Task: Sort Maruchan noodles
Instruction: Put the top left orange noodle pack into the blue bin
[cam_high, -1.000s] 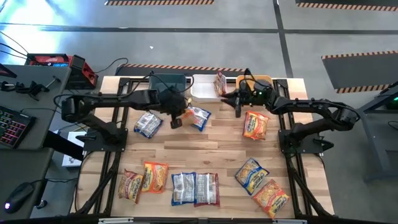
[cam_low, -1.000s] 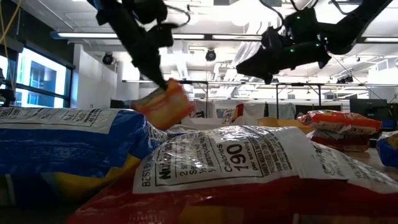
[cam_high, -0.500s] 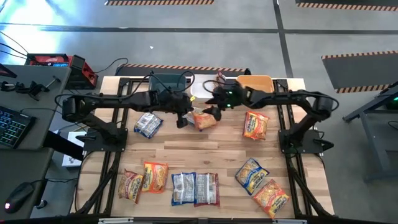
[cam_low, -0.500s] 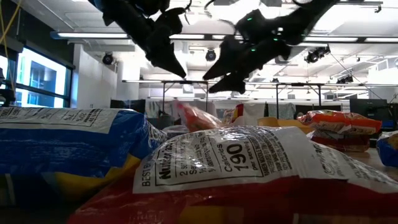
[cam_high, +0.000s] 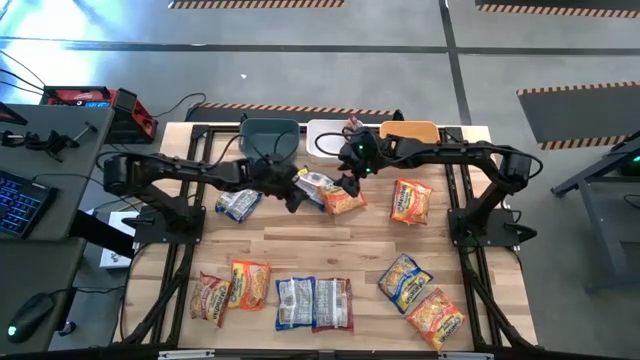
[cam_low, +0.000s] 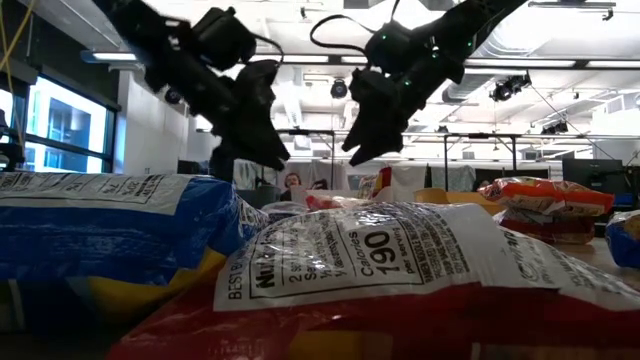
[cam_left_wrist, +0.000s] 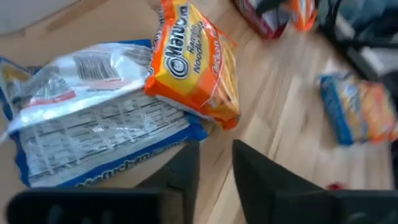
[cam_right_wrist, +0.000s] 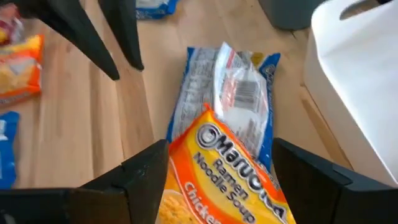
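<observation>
right gripper (cam_right_wrist: 217, 180) gapes wide, empty, straddling an orange packet (cam_right_wrist: 221, 171) that half hides a blue packet (cam_right_wrist: 239, 93); left gripper (cam_left_wrist: 214, 162) slightly parted, empty.

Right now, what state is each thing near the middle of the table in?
Orange Maruchan packet: lying partly on the blue packet, unheld.
Blue packet: flat, label side down.
Right tool: open, above the orange packet.
Left tool: slightly open, empty.
White bin: upright.

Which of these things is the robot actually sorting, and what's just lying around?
Job: ramen packets, e.g. orange packet lying on blue packet; bottom row; dark bin, white bin, orange bin.

Lying about: keyboard, mouse, red box.
</observation>
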